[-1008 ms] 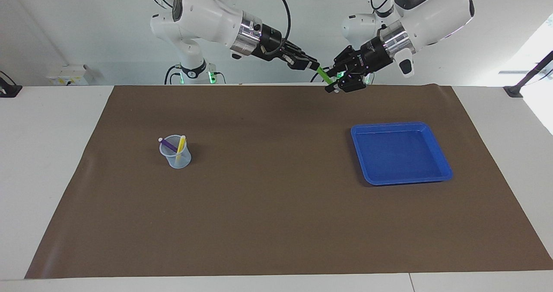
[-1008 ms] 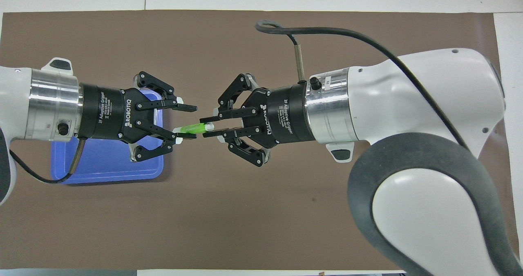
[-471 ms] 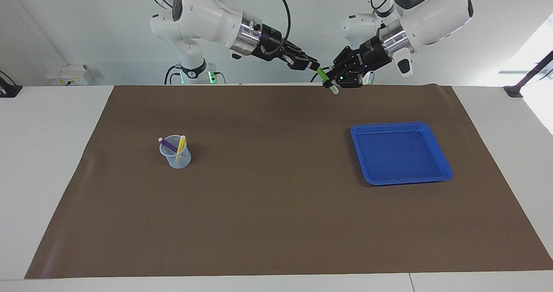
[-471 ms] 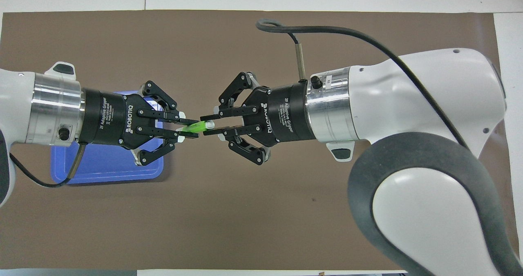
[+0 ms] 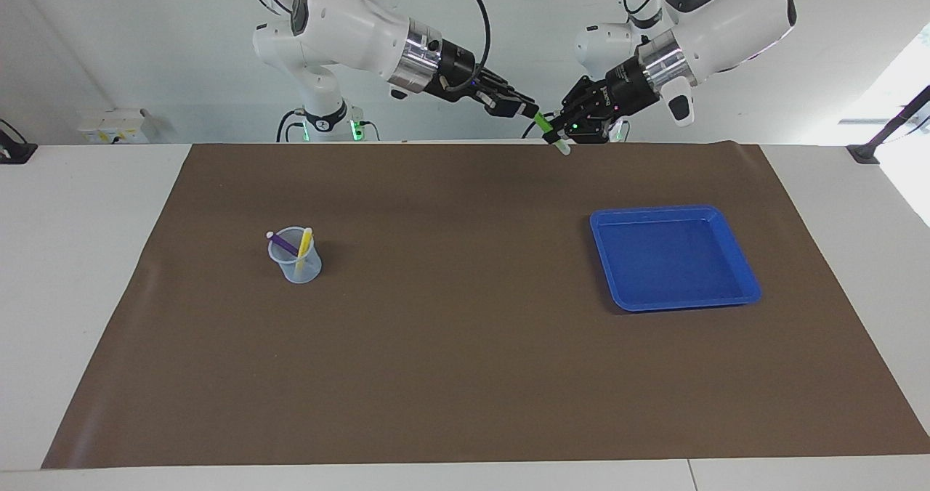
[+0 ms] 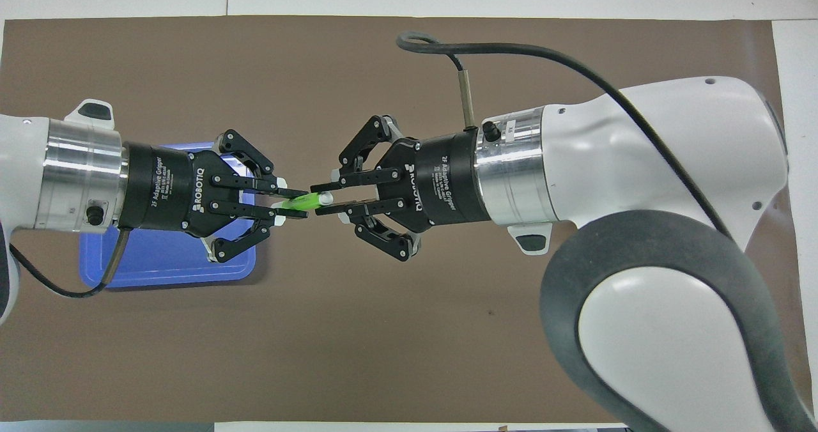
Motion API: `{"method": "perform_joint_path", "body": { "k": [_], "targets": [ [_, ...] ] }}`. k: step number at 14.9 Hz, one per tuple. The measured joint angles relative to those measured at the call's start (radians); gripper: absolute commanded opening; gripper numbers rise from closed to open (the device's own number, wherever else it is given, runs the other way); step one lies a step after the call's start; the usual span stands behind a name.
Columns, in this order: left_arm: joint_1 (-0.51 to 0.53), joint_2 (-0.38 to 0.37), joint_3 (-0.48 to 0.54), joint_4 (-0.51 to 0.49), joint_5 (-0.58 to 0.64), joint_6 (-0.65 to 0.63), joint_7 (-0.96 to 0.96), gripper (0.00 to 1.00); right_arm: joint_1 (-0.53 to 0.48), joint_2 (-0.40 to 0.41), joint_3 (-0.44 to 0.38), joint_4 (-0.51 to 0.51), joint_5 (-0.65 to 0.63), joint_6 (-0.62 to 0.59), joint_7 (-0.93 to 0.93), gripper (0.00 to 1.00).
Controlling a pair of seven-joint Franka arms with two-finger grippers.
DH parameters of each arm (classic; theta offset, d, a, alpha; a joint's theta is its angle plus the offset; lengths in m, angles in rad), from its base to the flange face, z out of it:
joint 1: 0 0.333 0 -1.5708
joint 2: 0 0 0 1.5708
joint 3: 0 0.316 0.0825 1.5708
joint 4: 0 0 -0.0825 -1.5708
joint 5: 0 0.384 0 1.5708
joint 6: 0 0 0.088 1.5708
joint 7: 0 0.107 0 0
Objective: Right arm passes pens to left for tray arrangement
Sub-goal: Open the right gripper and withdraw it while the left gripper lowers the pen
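Green pen hangs in the air between my two grippers, up near my own end of the brown mat, slanting down from the right gripper toward the left. It is a slim, light, stiff stick, and its smooth plastic barrel would likely twist or slide out if pinched only at the tip. My right gripper is pressed shut on the upper end, fingertips clamped on either side of the barrel. My left gripper has its fingertips drawn in around the lower part, with the pale cap poking out below them; I judge it is pinching the pen, so for now both hands hold it.

The best place for the left to hold is the barrel above the pale end, squarely across its width, so the pen cannot pivot when the right lets go. Little force is needed; more would only make the round body squirt sideways.

Blue tray lies bare on the mat toward the left arm's end of the table, partly under the left gripper in the overhead view. Toward the right arm's end stands a small clear cup, with the purple pen and the yellow pen leaning in it, pale ends up.
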Motion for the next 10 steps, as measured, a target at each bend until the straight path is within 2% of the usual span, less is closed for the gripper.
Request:
{"method": "perform_joint_path", "body": {
  "k": [6,10],
  "targets": [
    [0.001,0.0,0.007,0.0,0.0,0.0,-0.002,0.0,0.011,-0.001,0.004,0.002,-0.099,0.0,-0.009,0.99],
    [0.009,-0.001,0.011,-0.002,0.0,0.002,0.048,0.0,0.011,-0.007,0.006,0.005,-0.313,-0.03,-0.063,1.0]
  ]
}}
